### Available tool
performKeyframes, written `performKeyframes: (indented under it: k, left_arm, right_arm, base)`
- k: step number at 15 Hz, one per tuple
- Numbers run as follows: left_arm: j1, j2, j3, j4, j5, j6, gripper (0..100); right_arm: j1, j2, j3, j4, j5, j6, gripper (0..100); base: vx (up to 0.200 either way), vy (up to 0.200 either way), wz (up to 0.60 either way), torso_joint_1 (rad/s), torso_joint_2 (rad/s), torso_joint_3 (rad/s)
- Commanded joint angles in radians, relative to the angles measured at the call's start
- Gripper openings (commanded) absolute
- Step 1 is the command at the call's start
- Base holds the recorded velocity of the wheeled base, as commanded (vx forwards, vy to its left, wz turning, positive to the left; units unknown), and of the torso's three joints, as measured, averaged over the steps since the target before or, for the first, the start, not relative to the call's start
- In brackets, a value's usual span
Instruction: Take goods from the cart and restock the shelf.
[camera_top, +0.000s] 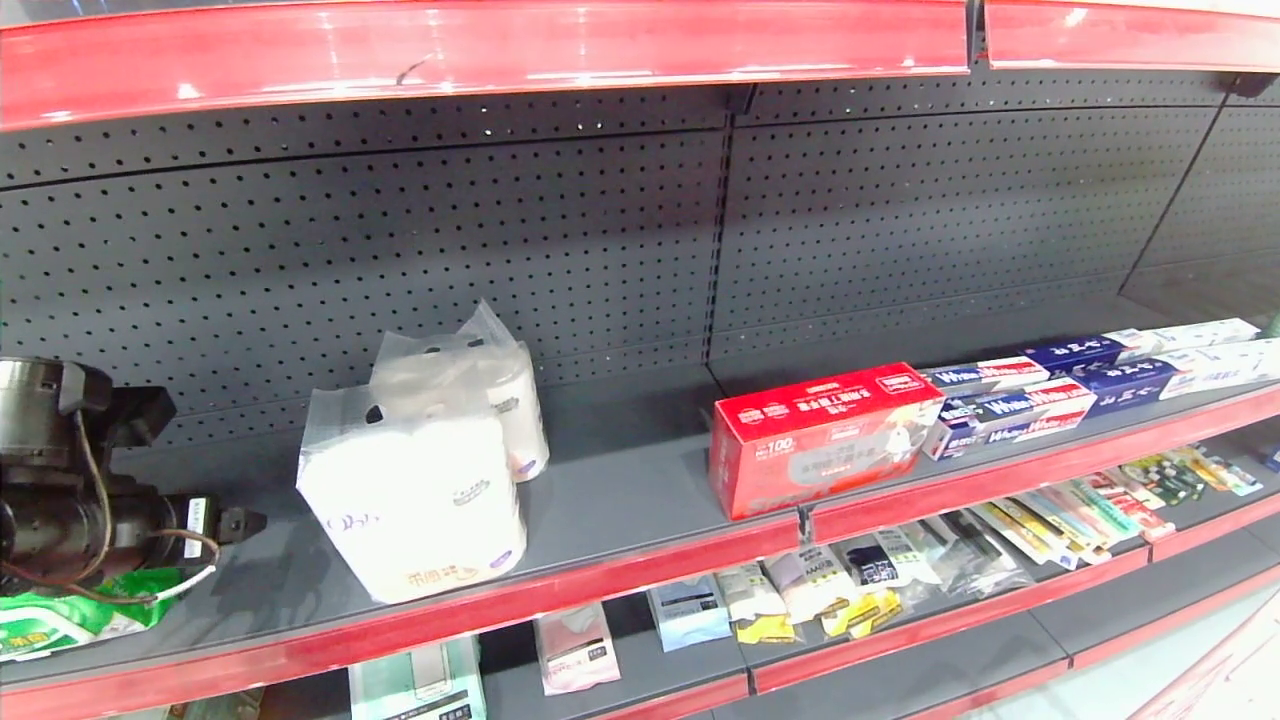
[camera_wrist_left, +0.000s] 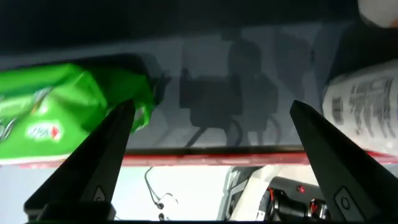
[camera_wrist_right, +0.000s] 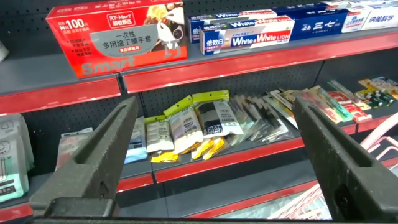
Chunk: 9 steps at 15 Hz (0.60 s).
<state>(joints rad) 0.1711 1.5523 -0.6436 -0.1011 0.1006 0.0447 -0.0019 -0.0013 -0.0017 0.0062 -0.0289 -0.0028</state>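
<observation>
Holding the left tool (camera_wrist_left: 212, 107) with fingers spread apart and gripping nothing, at the red front edge of the shelf (camera_top: 620, 480), just beside the green pack (camera_wrist_left: 56, 121) lying on its left end. Holding the right tool (camera_wrist_right: 216, 98) also with fingers apart and empty, facing small packets (camera_wrist_right: 186, 127) lying on a lower shelf. Farther along the shelf, seeing the white toilet paper pack (camera_top: 420, 500) standing near the front edge, then the red box (camera_top: 820, 440) and, just beside it, the toothpaste boxes (camera_top: 1010, 405) lying in a row.

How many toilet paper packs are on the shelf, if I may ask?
2: the front pack at the shelf's edge, the rear pack just behind it; none looks hidden.
</observation>
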Motion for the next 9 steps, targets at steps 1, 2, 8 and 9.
performKeyframes:
  k: [1, 2, 8, 9]
  left_arm:
    - [-0.018, 0.074, -0.044, 0.001, 0.001, 0.000, 100]
    - [-0.018, 0.074, -0.044, 0.001, 0.001, 0.000, 100]
    - [-0.036, 0.176, -0.068, -0.032, 0.001, 0.000, 100]
    - [-0.042, 0.195, -0.068, -0.048, 0.001, 0.000, 100]
  right_arm:
    - [0.000, 0.001, 0.000, 0.000, 0.000, 0.000, 100]
    - [0.000, 0.001, 0.000, 0.000, 0.000, 0.000, 100]
    - [0.000, 0.001, 0.000, 0.000, 0.000, 0.000, 100]
    - [0.000, 0.001, 0.000, 0.000, 0.000, 0.000, 100]
  base:
    - [0.000, 0.000, 0.00, 0.000, 0.00, 0.000]
    - [0.000, 0.000, 0.00, 0.000, 0.00, 0.000]
    - [0.000, 0.000, 0.00, 0.000, 0.00, 0.000]
    - [0.000, 0.000, 0.00, 0.000, 0.00, 0.000]
